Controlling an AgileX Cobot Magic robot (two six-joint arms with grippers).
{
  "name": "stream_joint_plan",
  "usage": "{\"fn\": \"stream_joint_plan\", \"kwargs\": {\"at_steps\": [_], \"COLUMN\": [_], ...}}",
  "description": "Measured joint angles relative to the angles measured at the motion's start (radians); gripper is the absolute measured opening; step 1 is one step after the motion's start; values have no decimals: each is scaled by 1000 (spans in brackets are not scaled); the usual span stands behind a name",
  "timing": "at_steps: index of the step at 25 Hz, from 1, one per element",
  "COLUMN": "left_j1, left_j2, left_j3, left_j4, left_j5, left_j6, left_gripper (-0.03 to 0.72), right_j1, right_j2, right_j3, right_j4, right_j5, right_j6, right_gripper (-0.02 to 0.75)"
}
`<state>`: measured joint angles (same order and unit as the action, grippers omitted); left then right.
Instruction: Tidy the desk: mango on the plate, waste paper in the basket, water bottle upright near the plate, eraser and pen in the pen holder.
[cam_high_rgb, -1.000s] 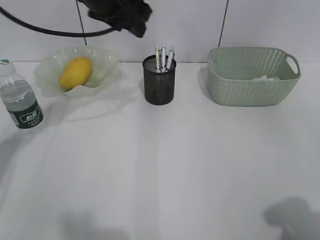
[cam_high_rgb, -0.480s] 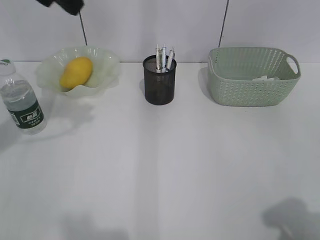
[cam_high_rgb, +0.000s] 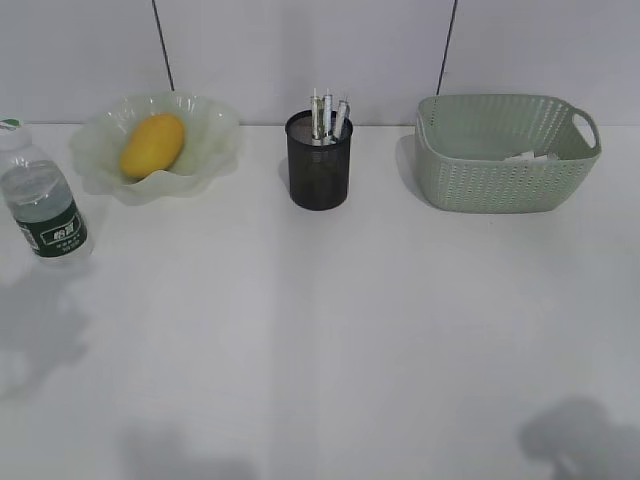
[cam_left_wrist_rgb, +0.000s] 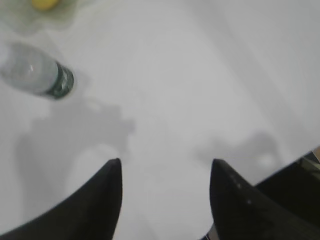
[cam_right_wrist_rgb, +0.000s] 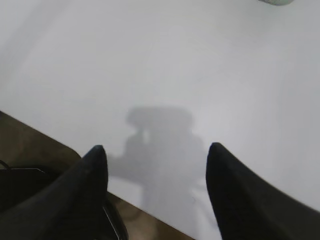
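Left gripper (cam_left_wrist_rgb: 165, 172): released, jaws spread wide with only bare bench between them; held high above the bench, looking down. Not seen in the exterior view.
Right gripper (cam_right_wrist_rgb: 152, 162): released, jaws parted and empty; raised above the near edge of the bench, its shadow on the surface beneath.
Bench (cam_high_rgb: 330, 330): white; arm shadows lie at the near left and near right, well in front of the pen holder.
Water bottle (cam_high_rgb: 40, 200): upright, well to the left of the pen holder and slightly nearer, just in front-left of the plate. In the left wrist view it shows blurred (cam_left_wrist_rgb: 37, 77).
Pen holder (cam_high_rgb: 319, 160): black mesh cup, mid-bench towards the back; several pens (cam_high_rgb: 327, 115) stand in it. Eraser cannot be made out.
Plate (cam_high_rgb: 215, 125): left of the pen holder, apart from it.
Mango (cam_high_rgb: 152, 145): lying on the plate.
Basket (cam_high_rgb: 500, 165): right of the pen holder, apart from it.
Waste paper (cam_high_rgb: 528, 156): white scrap showing inside the basket, at its right.
Change from earlier frames: the dark arm seen above the plate a second ago has left the exterior view; all objects sit as before.
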<state>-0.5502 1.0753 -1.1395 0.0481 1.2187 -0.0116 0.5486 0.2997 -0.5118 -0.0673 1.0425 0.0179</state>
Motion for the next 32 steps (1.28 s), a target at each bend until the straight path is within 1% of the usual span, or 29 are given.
{"fn": "stream_joint_plan", "kwargs": {"at_steps": [3, 5, 9, 12, 16, 22, 32], "left_j1": [0, 0, 0, 0, 0, 0, 0], "left_j2": [-168, -324, -554, -726, -897, -1024, -1033], "left_j3": [117, 191, 306, 378, 466, 599, 611], "left_j4": [1, 1, -4, -32, -37, -40, -35], "left_j5": [1, 2, -8, -32, -66, -125, -144], "left_j6": [0, -5, -18, -25, -32, -33, -34], "left_gripper": [429, 429, 429, 429, 429, 429, 427], "right_j1": [0, 0, 0, 0, 0, 0, 0], "right_j2": [0, 0, 0, 0, 0, 0, 0], "right_j3": [0, 0, 5, 6, 6, 6, 6], "right_j4": [0, 1, 3, 3, 4, 4, 5], "right_j5": [0, -1, -1, -1, -1, -1, -1], "right_j6": [0, 0, 0, 0, 0, -1, -1], "right_gripper": [496, 496, 496, 496, 496, 495, 495]}}
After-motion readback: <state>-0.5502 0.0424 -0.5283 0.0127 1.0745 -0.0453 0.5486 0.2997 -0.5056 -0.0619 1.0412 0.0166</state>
